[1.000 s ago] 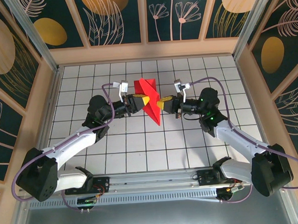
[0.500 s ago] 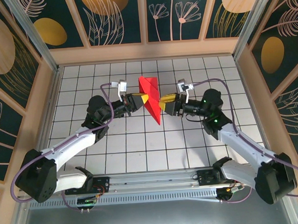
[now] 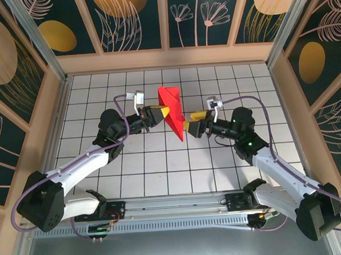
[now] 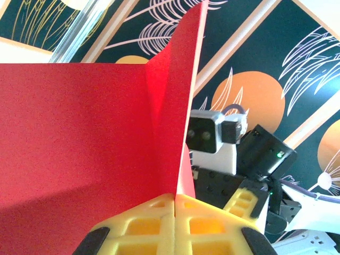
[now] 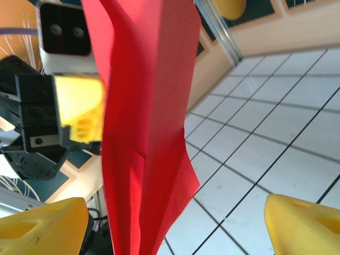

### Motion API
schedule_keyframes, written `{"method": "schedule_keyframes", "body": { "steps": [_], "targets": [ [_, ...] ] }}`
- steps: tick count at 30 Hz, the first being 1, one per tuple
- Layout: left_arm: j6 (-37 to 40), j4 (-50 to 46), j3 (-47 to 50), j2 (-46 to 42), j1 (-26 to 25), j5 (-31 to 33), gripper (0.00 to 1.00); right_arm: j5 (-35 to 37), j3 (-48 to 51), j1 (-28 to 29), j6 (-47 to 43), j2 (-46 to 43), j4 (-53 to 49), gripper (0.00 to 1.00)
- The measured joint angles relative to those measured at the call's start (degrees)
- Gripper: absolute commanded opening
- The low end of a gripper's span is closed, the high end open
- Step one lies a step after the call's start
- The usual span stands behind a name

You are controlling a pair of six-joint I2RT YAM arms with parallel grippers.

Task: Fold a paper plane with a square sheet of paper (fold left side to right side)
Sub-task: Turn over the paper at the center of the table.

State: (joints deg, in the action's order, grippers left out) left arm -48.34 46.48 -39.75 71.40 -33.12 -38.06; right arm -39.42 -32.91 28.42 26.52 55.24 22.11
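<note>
My right gripper (image 3: 187, 124) has let go but stays close by the paper, on the right in the overhead view; a second ago it was pinching the red paper (image 3: 171, 111) from that side. Its yellow fingers (image 5: 37, 226) now stand spread wide, one in each lower corner of its wrist view, and the paper hangs untouched beyond them.

My left gripper (image 3: 164, 112) stays clamped on the paper's left side, its pads pressed together on the sheet. The paper is a creased, folded shape held on edge at the centre of the overhead view, above the white grid table (image 3: 161, 162).

I judge the two-handed pinch done, so one hand alone now carries the sheet. The patterned walls (image 3: 34, 37) stand well apart. Only my facing grippers crowd it, and the loose flaps could sag.
</note>
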Motion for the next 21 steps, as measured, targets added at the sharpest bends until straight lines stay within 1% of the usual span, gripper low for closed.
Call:
{"method": "schedule_keyframes", "body": {
  "steps": [5,8,10,17,19,21],
  "targets": [
    [0.0,0.0,0.0,0.0,0.0,0.0,0.03,-1.2,-0.4,2.5,0.8,3.1,1.7,0.84],
    [0.0,0.0,0.0,0.0,0.0,0.0,0.03,-1.4,-1.5,3.8,0.9,4.5,2.2,0.74],
    [-0.2,0.0,0.0,0.0,0.0,0.0,0.03,-1.6,-2.5,4.1,0.8,5.2,2.6,0.64],
    [-0.4,0.0,0.2,0.0,0.0,0.0,0.04,-2.2,-6.3,4.2,0.5,6.6,2.4,0.36],
    [-0.4,0.0,0.3,0.0,0.0,0.2,0.09,-2.1,-7.1,4.2,0.1,6.7,1.9,0.24],
    [-0.2,0.0,0.5,0.0,0.0,0.8,0.17,-1.9,-7.9,4.2,-0.3,6.7,1.0,0.12]
  ]
}}
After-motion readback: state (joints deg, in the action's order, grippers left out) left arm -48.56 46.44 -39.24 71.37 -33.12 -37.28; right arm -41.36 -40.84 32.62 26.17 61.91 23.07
